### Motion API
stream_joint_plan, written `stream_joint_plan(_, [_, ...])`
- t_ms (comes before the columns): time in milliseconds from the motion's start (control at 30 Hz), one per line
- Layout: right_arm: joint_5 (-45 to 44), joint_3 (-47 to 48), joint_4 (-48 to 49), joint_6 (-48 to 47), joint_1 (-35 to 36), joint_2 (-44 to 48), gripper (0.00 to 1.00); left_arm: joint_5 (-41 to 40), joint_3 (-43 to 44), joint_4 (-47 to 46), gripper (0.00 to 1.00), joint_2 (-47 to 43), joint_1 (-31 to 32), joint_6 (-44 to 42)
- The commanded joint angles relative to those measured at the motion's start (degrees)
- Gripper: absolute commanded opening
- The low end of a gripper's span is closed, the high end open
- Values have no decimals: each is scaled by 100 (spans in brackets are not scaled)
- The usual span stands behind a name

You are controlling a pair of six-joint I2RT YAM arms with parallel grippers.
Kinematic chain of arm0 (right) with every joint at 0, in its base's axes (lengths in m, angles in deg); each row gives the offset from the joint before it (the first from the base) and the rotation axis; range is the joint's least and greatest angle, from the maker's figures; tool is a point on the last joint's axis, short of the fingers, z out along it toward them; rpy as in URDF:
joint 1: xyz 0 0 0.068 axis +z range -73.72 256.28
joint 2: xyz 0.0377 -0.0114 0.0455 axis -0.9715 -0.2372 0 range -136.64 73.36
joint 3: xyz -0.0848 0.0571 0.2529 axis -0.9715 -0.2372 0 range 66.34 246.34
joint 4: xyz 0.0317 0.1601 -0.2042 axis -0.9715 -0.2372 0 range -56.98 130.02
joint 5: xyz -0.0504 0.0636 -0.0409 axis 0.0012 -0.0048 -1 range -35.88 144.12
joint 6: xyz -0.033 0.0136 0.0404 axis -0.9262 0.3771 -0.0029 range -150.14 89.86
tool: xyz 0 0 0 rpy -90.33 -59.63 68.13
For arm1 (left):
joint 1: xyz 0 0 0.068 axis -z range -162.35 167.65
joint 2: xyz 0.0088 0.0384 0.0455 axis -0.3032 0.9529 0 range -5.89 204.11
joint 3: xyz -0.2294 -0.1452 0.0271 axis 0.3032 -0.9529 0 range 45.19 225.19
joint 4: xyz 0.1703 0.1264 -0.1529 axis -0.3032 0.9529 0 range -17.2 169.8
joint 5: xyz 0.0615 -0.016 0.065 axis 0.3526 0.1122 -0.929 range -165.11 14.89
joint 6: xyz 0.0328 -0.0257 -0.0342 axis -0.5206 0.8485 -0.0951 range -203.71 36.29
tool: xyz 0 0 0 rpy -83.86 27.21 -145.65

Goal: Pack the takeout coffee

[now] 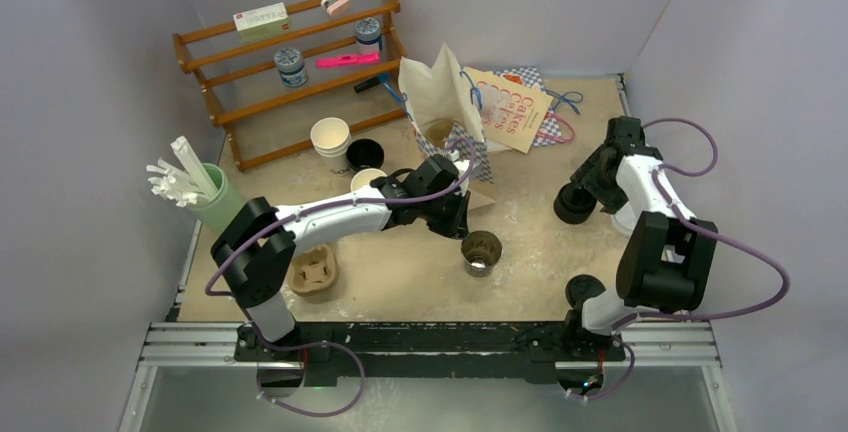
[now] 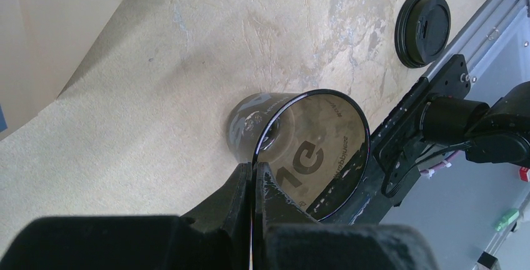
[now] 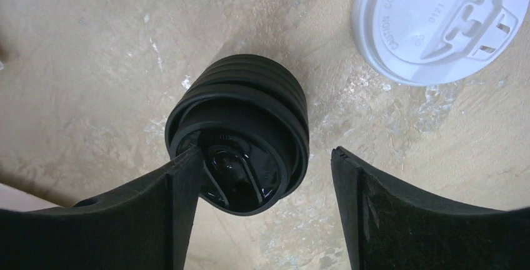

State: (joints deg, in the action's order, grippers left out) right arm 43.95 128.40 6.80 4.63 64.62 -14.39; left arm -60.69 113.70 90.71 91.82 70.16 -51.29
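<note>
The clear plastic cup (image 1: 481, 251) stands open-topped in the middle of the table, with no lid on it. In the left wrist view the cup (image 2: 312, 151) shows the brownish table through its side. My left gripper (image 1: 462, 227) (image 2: 253, 167) is shut on the cup's near rim, one finger inside and one outside. A stack of black sip lids (image 1: 575, 203) (image 3: 240, 126) stands at the right. My right gripper (image 1: 592, 184) (image 3: 262, 157) is open just above the stack, with its left finger (image 3: 178, 189) at the top lid's edge.
A single black lid (image 1: 583, 289) (image 2: 423, 29) lies near the right arm's base. A white lid (image 3: 437, 23) lies beside the stack. An open paper bag (image 1: 440, 102), white cups (image 1: 330, 142), a green cup (image 1: 215, 202), a brown cup carrier (image 1: 312, 272) and a wooden shelf (image 1: 290, 62) stand behind and left.
</note>
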Motion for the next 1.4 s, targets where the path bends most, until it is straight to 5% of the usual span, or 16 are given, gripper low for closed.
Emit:
stream_joint_plan(0, [-438,219,-275,-292,110,22,76,-136,-57,-10,0,-49,-22,92])
stream_joint_plan(167, [-715,385,-395,-419,286,31,85,-116,-57,-26,0,-24,-22,115])
stream_joint_plan(633, [-1324,844,-618,-598,960,-301,90,-99,-55,-26,0,2,-22,79])
stream_joint_plan(1367, [-1382,559,-476,-613,1087,-655,81,-150,-88,62,0,-15,-22,2])
